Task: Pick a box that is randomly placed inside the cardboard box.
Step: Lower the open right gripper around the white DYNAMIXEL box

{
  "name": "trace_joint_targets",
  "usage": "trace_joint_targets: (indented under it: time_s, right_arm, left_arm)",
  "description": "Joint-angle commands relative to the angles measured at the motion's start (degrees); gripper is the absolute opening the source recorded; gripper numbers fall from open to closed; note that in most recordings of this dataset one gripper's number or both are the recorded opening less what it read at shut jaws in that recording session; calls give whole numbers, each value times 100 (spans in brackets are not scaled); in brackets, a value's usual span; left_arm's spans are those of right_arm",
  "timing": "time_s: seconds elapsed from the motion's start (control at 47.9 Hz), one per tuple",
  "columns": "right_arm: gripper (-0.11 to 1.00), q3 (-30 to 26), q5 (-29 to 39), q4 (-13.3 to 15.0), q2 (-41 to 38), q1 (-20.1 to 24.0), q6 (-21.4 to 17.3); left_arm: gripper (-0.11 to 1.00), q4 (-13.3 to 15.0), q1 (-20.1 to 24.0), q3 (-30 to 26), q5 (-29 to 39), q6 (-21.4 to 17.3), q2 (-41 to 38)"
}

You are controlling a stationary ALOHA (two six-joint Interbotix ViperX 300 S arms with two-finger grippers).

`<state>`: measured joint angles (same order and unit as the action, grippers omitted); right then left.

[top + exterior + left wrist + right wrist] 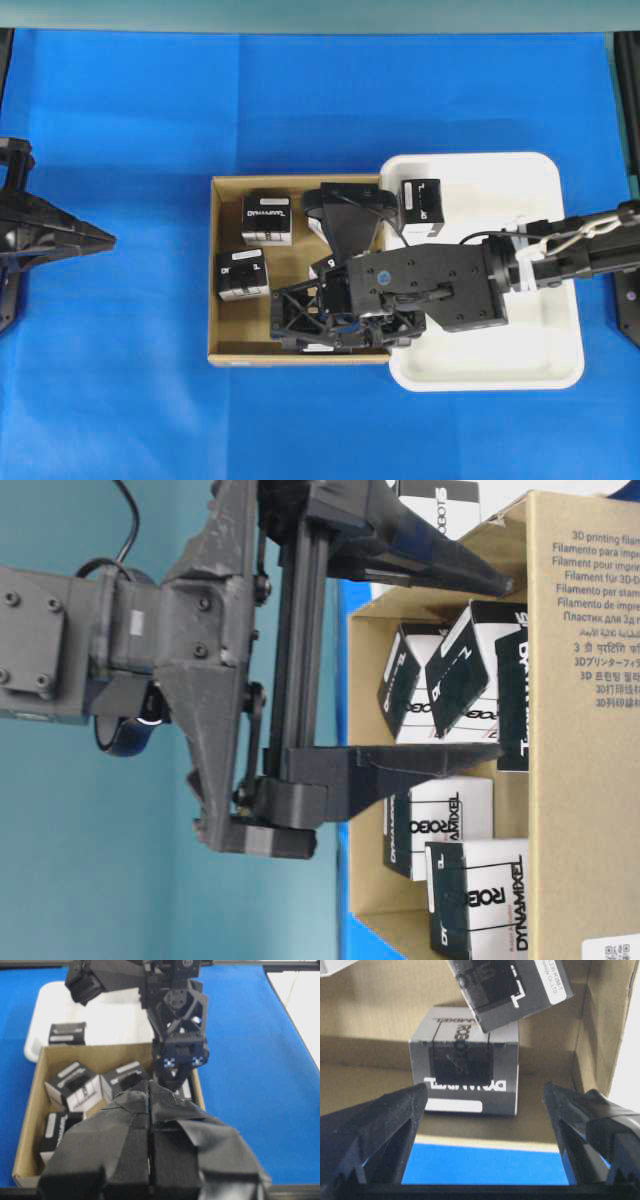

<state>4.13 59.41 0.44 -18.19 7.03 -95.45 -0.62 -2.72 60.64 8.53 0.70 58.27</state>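
Blue cloth covers the table. Right hand (pixel 485 1105) hovers spread wide inside the cardboard box (pixel 215 270), straddling a box (pixel 465 1062) near its right wall; nothing is gripped yet. Left hand (pixel 149 1110) rests pressed together. Closing and lifting remain.
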Motion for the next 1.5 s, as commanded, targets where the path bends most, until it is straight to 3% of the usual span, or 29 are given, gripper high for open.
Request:
trace_joint_targets:
  time_s: [0.0,0.459,0.689,1.482]
  right_arm:
    - [98,-62,-53,35,-114,-9,-62]
    - [98,-114,-352,167,-325,-9,-79]
    - [98,-79,-466,264,-343,-26,-272]
    - [98,-167,-580,290,-176,9,-299]
  left_arm:
    - [-7,-26,-18,-53,-26,-9,-26]
    - [-7,-26,-18,-9,-26,-9,-44]
    - [-7,-18,-18,-9,-26,-9,-35]
    - [-7,-18,-9,-9,-26,0,-44]
